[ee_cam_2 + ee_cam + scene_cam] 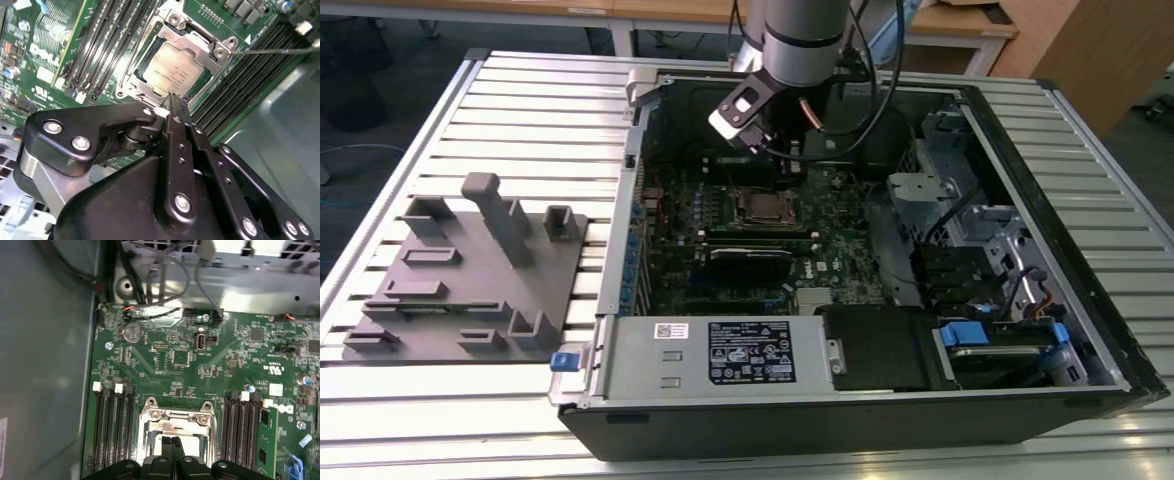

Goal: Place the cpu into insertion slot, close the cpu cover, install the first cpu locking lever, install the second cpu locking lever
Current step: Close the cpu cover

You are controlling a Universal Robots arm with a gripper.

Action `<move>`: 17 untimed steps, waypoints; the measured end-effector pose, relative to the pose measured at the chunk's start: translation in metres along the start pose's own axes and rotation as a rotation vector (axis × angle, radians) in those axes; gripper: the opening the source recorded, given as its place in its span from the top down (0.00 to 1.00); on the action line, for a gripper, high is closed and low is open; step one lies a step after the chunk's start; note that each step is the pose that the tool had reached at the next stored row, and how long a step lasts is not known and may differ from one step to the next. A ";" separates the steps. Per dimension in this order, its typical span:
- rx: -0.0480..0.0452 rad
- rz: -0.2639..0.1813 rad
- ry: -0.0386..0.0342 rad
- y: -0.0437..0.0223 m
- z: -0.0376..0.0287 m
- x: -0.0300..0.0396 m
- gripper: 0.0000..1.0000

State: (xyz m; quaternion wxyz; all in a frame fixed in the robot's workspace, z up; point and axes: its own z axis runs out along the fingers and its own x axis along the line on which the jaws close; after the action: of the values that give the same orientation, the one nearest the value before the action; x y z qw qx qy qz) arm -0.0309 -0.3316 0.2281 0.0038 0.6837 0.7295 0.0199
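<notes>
Our claw (pixel 175 98) is closed on nothing, tips at the cpu cover (pixel 194 40) rim, near the middle of the motherboard (pixel 847 215); we see the arm (pixel 798 40) steep from above, wrist pointing straight down.

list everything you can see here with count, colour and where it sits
table: one, silvery, slatted, under everything
computer case: one, black, open, on the table
fixture block: one, grey, on the table at the exterior view's left of the case
power supply: one, grey, black label, inside the case
motherboard: one, green, inside the case
insertion slot: one, silvery rim, on the motherboard
cpu: one, pale silvery, in the insertion slot
cpu cover: one, silvery frame, around the cpu
memory slots: two banks, black, flanking the insertion slot
coin battery: one, silver, on the motherboard
arm: one, grey, above the case
tool: one, black, shut, tips by the cpu's edge
</notes>
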 end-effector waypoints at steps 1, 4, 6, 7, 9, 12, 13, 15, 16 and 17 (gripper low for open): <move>0.0003 -0.015 0.0005 0.0000 0.0002 0.0000 0.90; 0.0012 -0.054 0.0016 0.0000 0.0004 0.0000 0.90; 0.0013 -0.055 0.0018 0.0000 0.0005 0.0000 0.90; 0.0013 -0.055 0.0018 0.0000 0.0005 0.0000 0.90; 0.0012 -0.055 0.0018 0.0000 0.0005 0.0000 0.90; 0.0014 -0.062 0.0021 0.0000 0.0005 0.0000 0.90; 0.0016 -0.072 0.0025 0.0000 0.0005 0.0000 0.90; 0.0022 -0.102 0.0035 0.0000 0.0006 0.0000 0.90; 0.0026 -0.118 0.0040 0.0000 0.0006 0.0000 0.90; 0.0029 -0.132 0.0044 0.0000 0.0006 0.0000 0.90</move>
State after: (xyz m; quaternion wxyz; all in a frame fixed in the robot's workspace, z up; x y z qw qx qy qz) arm -0.0309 -0.3316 0.2275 0.0025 0.6340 0.7731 0.0201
